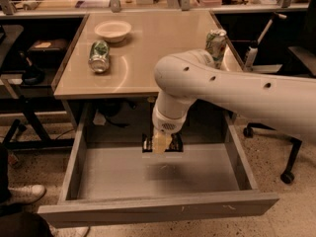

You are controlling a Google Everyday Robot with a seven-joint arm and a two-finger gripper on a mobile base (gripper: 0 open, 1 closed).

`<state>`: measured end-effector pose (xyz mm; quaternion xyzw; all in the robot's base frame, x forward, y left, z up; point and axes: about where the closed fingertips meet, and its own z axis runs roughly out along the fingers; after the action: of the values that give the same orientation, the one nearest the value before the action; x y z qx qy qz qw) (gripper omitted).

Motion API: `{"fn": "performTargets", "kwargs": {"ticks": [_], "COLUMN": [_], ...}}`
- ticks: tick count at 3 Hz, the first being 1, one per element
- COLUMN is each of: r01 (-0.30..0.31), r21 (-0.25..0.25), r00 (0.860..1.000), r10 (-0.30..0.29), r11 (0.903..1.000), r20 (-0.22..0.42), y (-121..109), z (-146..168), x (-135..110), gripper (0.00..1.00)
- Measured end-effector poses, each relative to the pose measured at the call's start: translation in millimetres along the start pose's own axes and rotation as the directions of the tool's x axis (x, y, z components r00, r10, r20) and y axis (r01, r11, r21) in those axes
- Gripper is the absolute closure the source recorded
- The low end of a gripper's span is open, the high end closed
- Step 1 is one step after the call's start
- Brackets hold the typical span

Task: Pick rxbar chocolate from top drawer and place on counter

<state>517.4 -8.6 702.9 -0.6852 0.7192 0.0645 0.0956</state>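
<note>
The top drawer (118, 177) stands pulled open below the beige counter (158, 48). My gripper (161, 144) hangs from the white arm over the back middle of the drawer. It is shut on the rxbar chocolate (176, 143), a dark flat bar whose ends show on both sides of the pale fingertips (159, 141). The bar is held a little above the grey drawer floor, and a faint shadow lies on the floor beneath it.
On the counter, a green-and-white can (99, 56) lies on its side at left, another can (216, 42) stands at right, and a pale bowl (113, 30) sits at the back. A cluttered bench runs behind. A chair base (289, 174) is at right, a shoe (22, 193) at left.
</note>
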Motion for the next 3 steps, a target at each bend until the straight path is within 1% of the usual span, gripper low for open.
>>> {"fn": "performTargets", "kwargs": {"ticks": [1,2,3], "r01": [-0.011,-0.017,-0.018], "r21": [0.025,0.062,0.097], "r00": [0.999,0.998,0.997], "r10": [0.012,0.020,0.025], "r11": [0.9996,0.9980,0.9952], "r20": [-0.032,-0.056,-0.071], "y": [-6.6,-19.3,-41.3], "z": [-39.1,-73.8,-101.1], "x": [6.3,12.1,17.5], "gripper": [1.00,1.00,1.00]}}
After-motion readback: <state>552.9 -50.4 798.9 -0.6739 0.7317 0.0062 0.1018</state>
